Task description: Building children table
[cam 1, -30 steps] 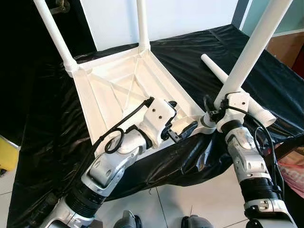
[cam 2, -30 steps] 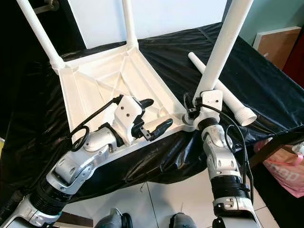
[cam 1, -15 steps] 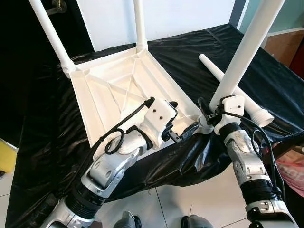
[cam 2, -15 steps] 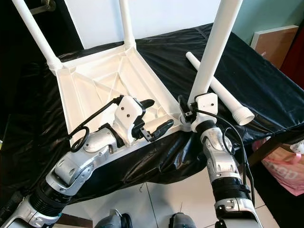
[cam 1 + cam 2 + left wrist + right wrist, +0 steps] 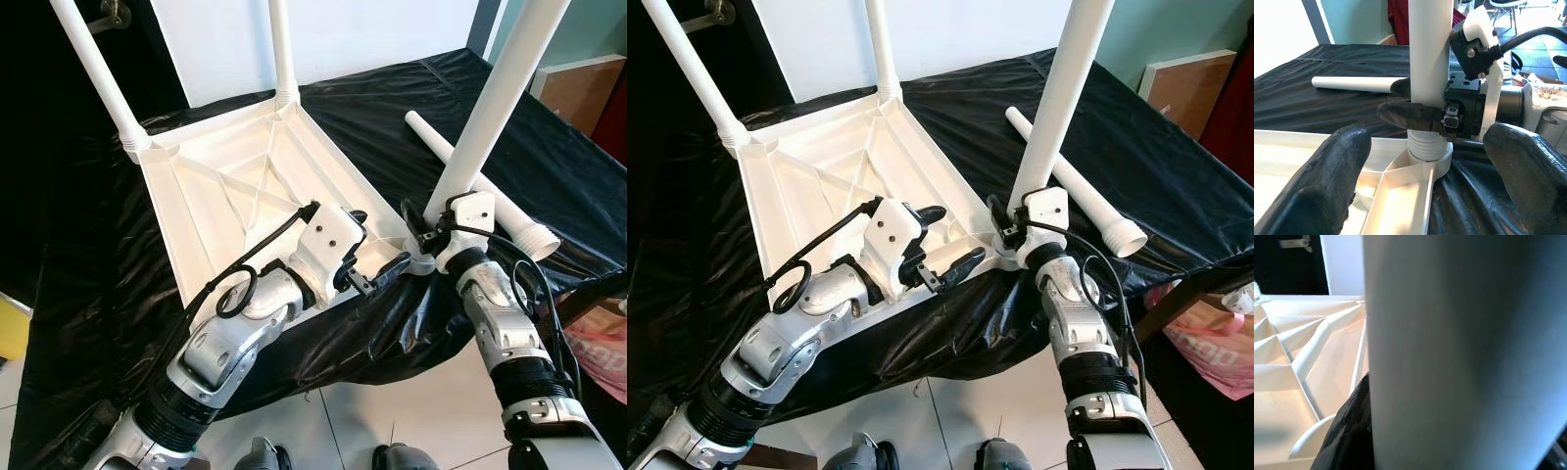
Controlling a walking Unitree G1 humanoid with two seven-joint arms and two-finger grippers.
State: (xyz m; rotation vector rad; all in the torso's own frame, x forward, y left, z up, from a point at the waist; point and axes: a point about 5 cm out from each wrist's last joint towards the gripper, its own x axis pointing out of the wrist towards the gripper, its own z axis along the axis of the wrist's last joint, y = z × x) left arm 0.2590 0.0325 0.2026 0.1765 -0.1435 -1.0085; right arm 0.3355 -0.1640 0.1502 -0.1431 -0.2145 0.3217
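- The white tabletop (image 5: 245,186) lies upside down on a black sheet (image 5: 392,108), its ribbed underside facing up. Two legs already stand at its far corners, at about 10 and 12 o'clock in the head view.
- The third leg (image 5: 490,108) stands with its threaded foot in the near-right corner socket (image 5: 1426,157), at about 3 o'clock from the tabletop's centre. Its long axis runs nearly upright, leaning slightly toward 1 o'clock.
- The right gripper (image 5: 1415,105) is clamped around this leg just above the socket; in the left wrist view its black fingers (image 5: 1408,115) wrap the tube from both sides. This arm is plainly the nearer one, already on the part.
- The coming move turns on leg axis against socket axis: the threads appear partly seated, so I judge that a twist about the leg's own upright axis is what remains.
- The left gripper (image 5: 377,266) hovers over the tabletop's near rim, fingers spread apart and holding nothing, pointing toward 3 o'clock at the leg's base, just beside it.
- A fourth leg (image 5: 480,186) lies flat on the sheet beyond the right arm. Its long axis runs from 11 to 4 o'clock, with the wide threaded end toward 4 o'clock.
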